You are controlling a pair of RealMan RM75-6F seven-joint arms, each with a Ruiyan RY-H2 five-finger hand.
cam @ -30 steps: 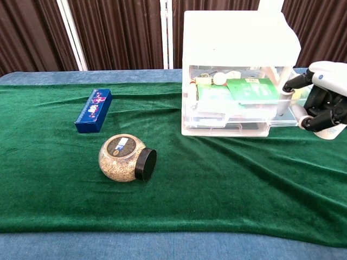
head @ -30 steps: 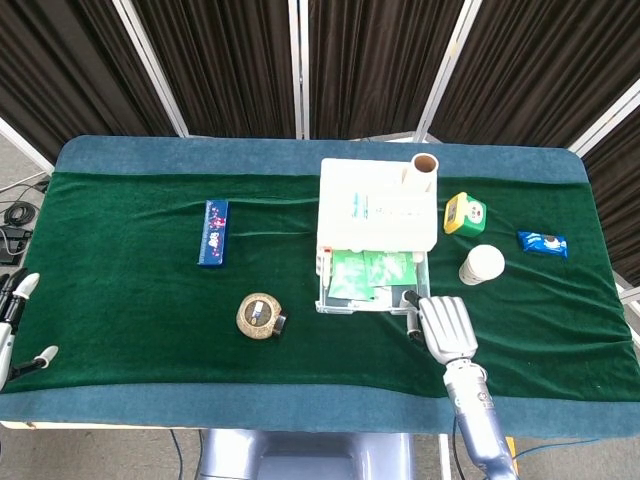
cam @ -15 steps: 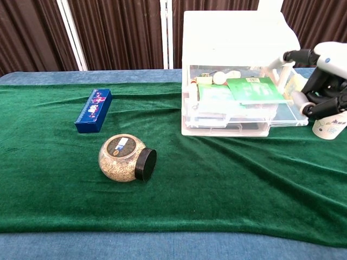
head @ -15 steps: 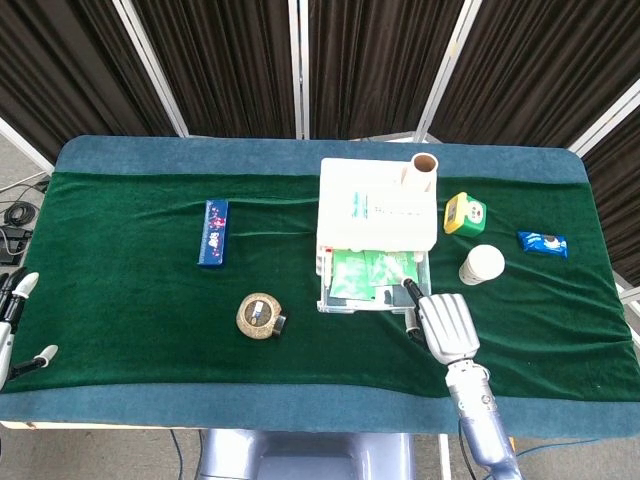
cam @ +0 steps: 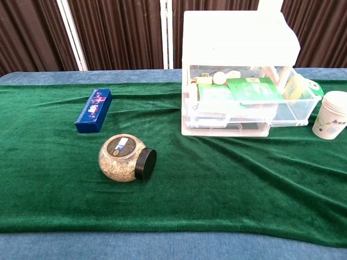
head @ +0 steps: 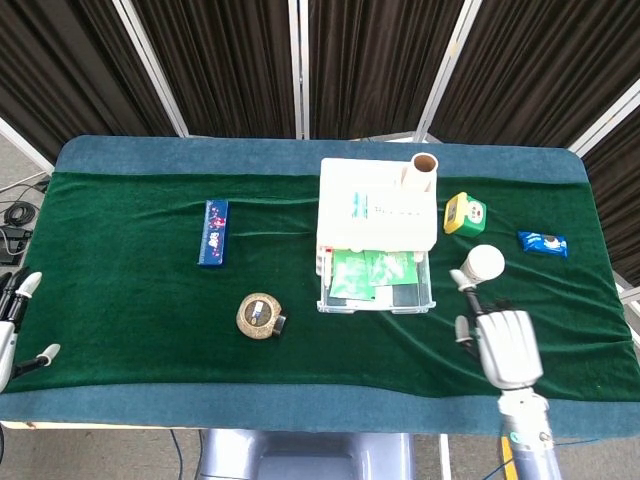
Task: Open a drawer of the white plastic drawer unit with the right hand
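We see the white drawer unit in the middle of the green tabletop. One drawer sticks out toward us, and green packets lie inside it. So we think the job looks done, or very close to done.

What could go wrong now? Our right hand hangs just in front of the paper cup. If we swing the arm away too fast or too far back, we think the hand could bump the cup and tip it over. The cup is light, so a small knock could be enough. The open drawer also sticks out beside the hand, so a sideways move could push it or drag the whole unit.

The right hand holds nothing. Its fingers are apart and reach toward the cup, but we cannot tell if one touches it. The hand is off the drawer. It shows only in the head view.

The left hand is at the far left edge. We see only part of it, with fingers apart, and nothing is in it.
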